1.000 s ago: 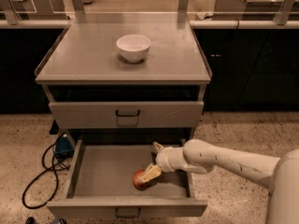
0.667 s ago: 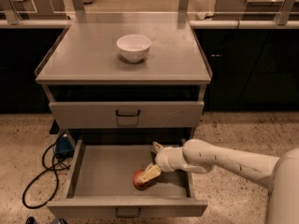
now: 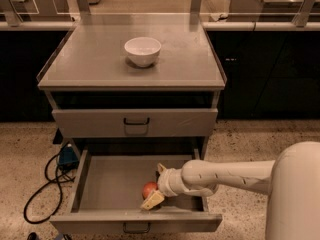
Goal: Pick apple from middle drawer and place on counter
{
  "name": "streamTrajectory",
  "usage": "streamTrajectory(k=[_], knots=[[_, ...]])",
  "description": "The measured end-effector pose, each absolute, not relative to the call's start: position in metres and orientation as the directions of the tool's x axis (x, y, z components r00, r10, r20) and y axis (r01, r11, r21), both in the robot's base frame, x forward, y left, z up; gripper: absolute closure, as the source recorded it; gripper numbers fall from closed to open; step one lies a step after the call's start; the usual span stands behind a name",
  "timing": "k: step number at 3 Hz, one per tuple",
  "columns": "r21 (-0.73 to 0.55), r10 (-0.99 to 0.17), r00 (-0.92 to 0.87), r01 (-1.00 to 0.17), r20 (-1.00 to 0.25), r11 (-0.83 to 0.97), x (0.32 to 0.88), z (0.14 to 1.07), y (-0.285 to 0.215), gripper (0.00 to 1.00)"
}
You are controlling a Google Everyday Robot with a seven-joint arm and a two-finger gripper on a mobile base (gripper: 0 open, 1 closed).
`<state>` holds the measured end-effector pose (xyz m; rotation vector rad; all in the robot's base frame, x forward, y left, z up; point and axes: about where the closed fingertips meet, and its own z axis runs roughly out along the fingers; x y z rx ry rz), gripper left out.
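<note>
The middle drawer stands pulled out below the counter; the apple lies on its floor, right of centre and near the front panel; the white arm reaches in from the right, low over the drawer; the gripper is spread wide around the apple, one finger just beside its near side, the other apart behind it, with nothing clamped; a white bowl sits on the counter; the upper drawer is closed; a black cable loops on the floor at left.
</note>
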<state>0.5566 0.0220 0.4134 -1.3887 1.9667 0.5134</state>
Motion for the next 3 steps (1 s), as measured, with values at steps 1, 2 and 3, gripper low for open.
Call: streamTrajectory(k=[1,2,3], knots=[[-0.058,-0.67,-0.212,-0.932,-0.711,0.357,0.557,0.413,0.022,0.0],[-0.021,-0.663,-0.231,-0.937,-0.713,0.348,0.558,0.402,0.026,0.0],[0.016,-0.669,-0.254,-0.94,-0.698,0.34,0.553,0.38,0.034,0.0]])
